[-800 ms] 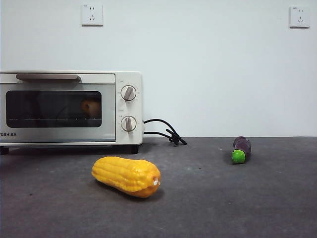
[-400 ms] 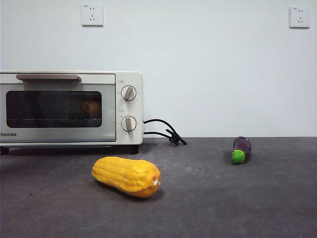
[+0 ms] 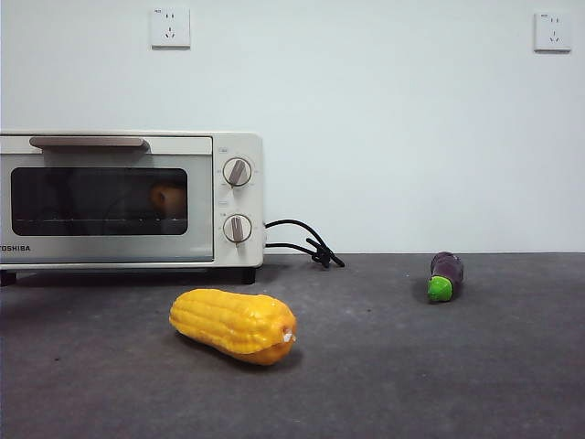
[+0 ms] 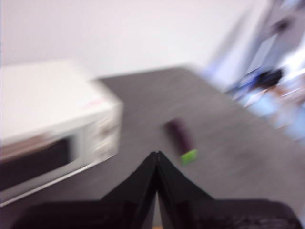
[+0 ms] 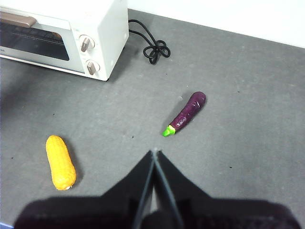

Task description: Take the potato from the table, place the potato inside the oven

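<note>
The golden-brown potato [image 3: 167, 197] shows dimly through the dark glass door, lying inside the cream-white oven [image 3: 239, 197], whose door is closed. The oven stands at the back left of the dark grey table [image 3: 411, 357]. My left gripper [image 4: 156, 155] is shut and empty, high over the table with the oven [image 4: 47, 95] beside it; its view is blurred. Also shut and empty, my right gripper [image 5: 153, 152] hangs well above the table, with the oven [image 5: 71, 19] far off. Neither gripper appears in the front view.
A yellow corn cob [image 3: 234, 325] [image 5: 60, 162] lies in front of the oven. At the right lies a purple eggplant [image 3: 445, 274] [image 5: 187, 113] [image 4: 182, 138] with a green tip. The oven's black cord [image 3: 306, 242] is coiled behind its right side.
</note>
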